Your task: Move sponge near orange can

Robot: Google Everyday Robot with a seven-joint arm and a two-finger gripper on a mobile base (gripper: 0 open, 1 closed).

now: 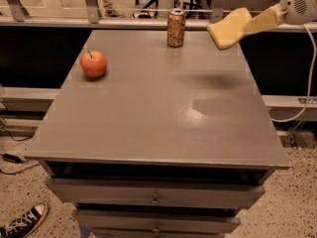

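The pale yellow sponge (228, 28) hangs in the air above the table's far right side, held by my gripper (249, 23), which reaches in from the upper right and is shut on its right end. The orange can (176, 28) stands upright at the far edge of the grey table (148, 113), to the left of the sponge and lower. The sponge's shadow lies on the tabletop below it.
A red-orange apple (93, 64) sits on the table's left side. A railing runs behind the table's far edge. Drawers sit under the tabletop at the front. A black sneaker (22, 224) rests on the floor at bottom left.
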